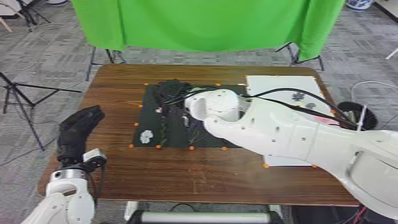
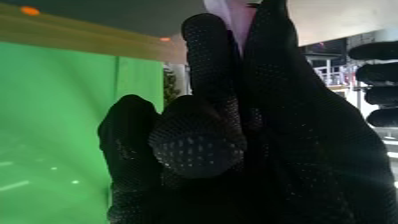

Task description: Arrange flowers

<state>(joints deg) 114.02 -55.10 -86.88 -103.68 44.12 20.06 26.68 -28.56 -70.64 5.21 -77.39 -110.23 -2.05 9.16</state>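
Observation:
My right hand (image 1: 171,91) is low over the upper left part of the dark mat (image 1: 209,142), partly hidden by its cables. In the right wrist view, my right hand (image 2: 209,90) has a pale pink petal-like piece (image 2: 233,14) pinched between its fingers; the rest of that piece is hidden. A small white flower piece (image 1: 147,136) lies near the mat's lower left corner. Grey-green pieces (image 1: 298,96) lie on the white board (image 1: 280,82). Left of the mat, my left hand (image 1: 82,124) is held with straight fingers; the right wrist view also catches the left hand (image 2: 378,85).
The right forearm (image 1: 275,127) spans the mat's right side and the white board. A dark round container (image 1: 354,112) stands by the table's right edge. Orange markers (image 1: 191,148) line the mat. Behind the table (image 1: 178,175) hangs a green cloth (image 1: 209,25).

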